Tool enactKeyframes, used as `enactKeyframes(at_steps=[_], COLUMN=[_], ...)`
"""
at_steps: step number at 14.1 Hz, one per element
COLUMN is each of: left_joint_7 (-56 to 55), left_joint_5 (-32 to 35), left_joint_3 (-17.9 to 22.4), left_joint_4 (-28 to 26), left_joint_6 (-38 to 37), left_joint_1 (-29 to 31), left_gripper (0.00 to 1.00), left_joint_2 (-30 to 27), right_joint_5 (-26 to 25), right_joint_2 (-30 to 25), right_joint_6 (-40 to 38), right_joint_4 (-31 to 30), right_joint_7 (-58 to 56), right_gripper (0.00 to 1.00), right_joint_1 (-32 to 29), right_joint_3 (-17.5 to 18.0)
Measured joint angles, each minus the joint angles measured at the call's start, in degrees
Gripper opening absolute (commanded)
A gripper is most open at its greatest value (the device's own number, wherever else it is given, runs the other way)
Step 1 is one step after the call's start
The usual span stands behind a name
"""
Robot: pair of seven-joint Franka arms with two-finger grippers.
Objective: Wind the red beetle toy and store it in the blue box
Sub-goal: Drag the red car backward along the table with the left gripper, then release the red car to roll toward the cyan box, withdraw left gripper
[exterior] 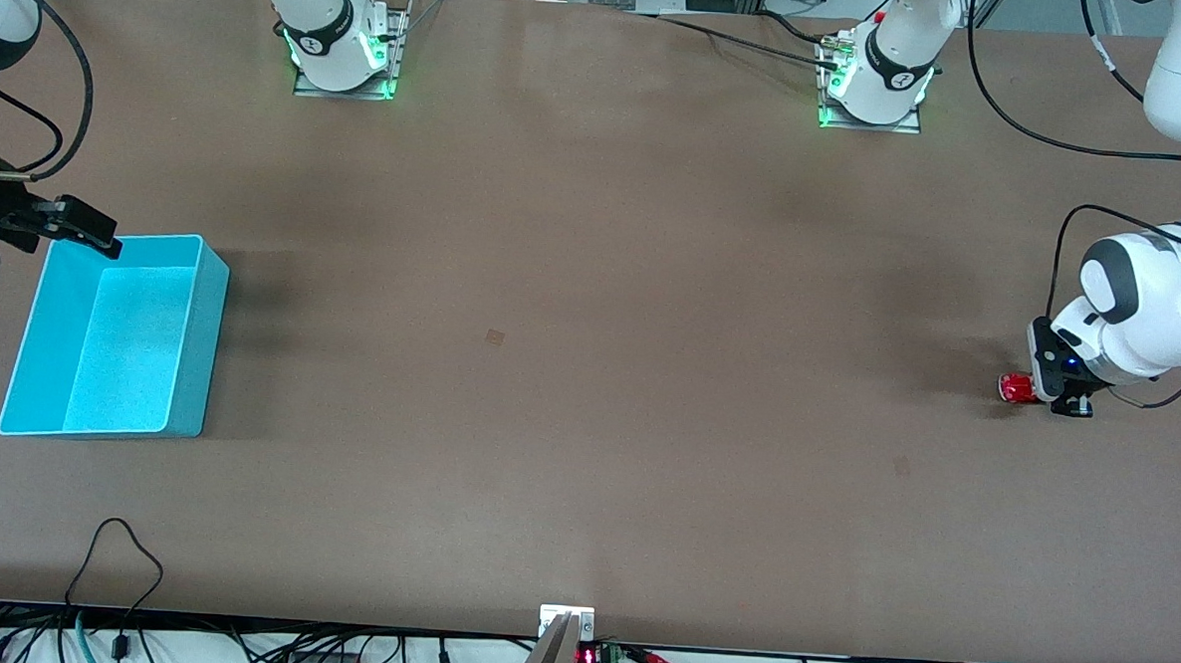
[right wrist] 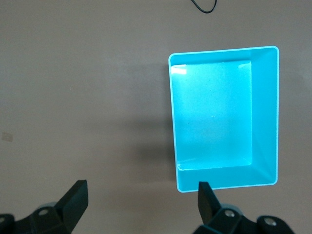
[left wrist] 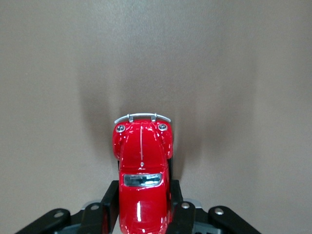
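At the table's ends, left pincer (exterior: 1058,390) grips the red beetle toy (exterior: 1020,389); right pincer (right wrist: 141,202) gapes over the blue box (exterior: 211,295).

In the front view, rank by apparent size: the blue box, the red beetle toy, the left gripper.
1. blue box, by far the largest.
2. left gripper, down at the table at the left arm's end, clamped on the toy.
3. red beetle toy, smallest, though the gripper hides part of it.

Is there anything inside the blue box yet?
No. The blue box holds nothing; its whole speckled floor shows. The red beetle toy sits between the left gripper's fingers at the left arm's end. The open right gripper hovers by the box.
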Motion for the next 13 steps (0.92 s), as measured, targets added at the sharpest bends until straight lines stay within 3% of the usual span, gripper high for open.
enactKeyframes(at_steps=[1,2,3,13], left_joint_7=[0.0,0.0,0.0,-0.04], left_joint_5=[0.0,0.0,0.0,-0.01], left_joint_3=[-0.04,-0.05,-0.05,-0.78], left_joint_4=[0.0,0.0,0.01,1.2], left_joint_6=[-0.04,-0.04,-0.04,-0.94], left_joint_1=[0.0,0.0,0.0,-0.01], left_gripper=[0.4,0.83,1.0,1.0], left_joint_2=[0.0,0.0,0.0,1.69], right_joint_5=[0.0,0.0,0.0,0.0], right_joint_2=[0.0,0.0,0.0,0.0], right_joint_6=[0.0,0.0,0.0,0.0], right_joint_4=[0.0,0.0,0.0,0.0], right_joint_7=[0.0,0.0,0.0,0.0], right_gripper=[1.0,1.0,1.0,1.0], right_joint_1=[0.0,0.0,0.0,0.0], right_joint_3=[0.0,0.0,0.0,0.0])
